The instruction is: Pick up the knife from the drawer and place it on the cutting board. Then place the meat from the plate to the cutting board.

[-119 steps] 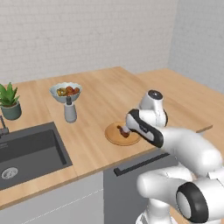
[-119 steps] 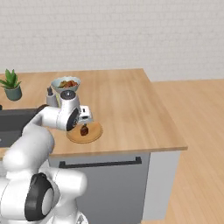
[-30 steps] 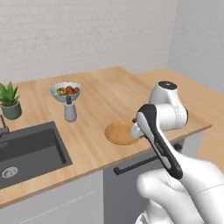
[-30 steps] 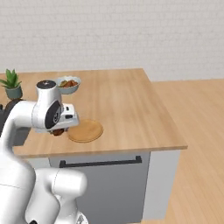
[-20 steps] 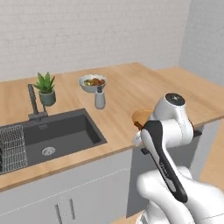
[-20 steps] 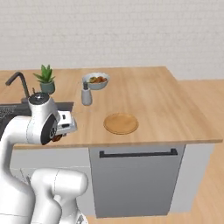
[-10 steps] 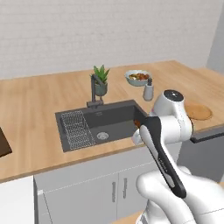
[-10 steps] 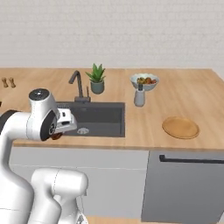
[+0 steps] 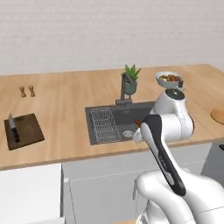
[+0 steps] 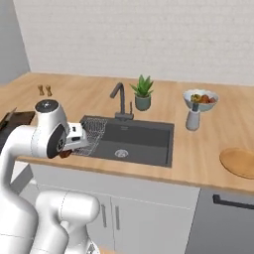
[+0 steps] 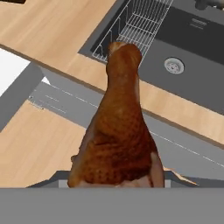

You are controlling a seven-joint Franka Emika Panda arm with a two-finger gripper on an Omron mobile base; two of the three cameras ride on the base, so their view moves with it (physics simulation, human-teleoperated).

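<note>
Meat (image 11: 117,131) clamped in the hand (image 10: 69,149), jutting forward from it above the sink's (image 10: 134,139) front edge.

End effector (image 10: 67,151) clamped, arm folded

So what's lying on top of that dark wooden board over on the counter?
A knife with a black handle lies on the cutting board, blade toward the wall. The board under it is otherwise bare.

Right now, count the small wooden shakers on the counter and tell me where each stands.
2: the left shaker and the right shaker stand side by side near the back wall, beyond the cutting board.
</note>
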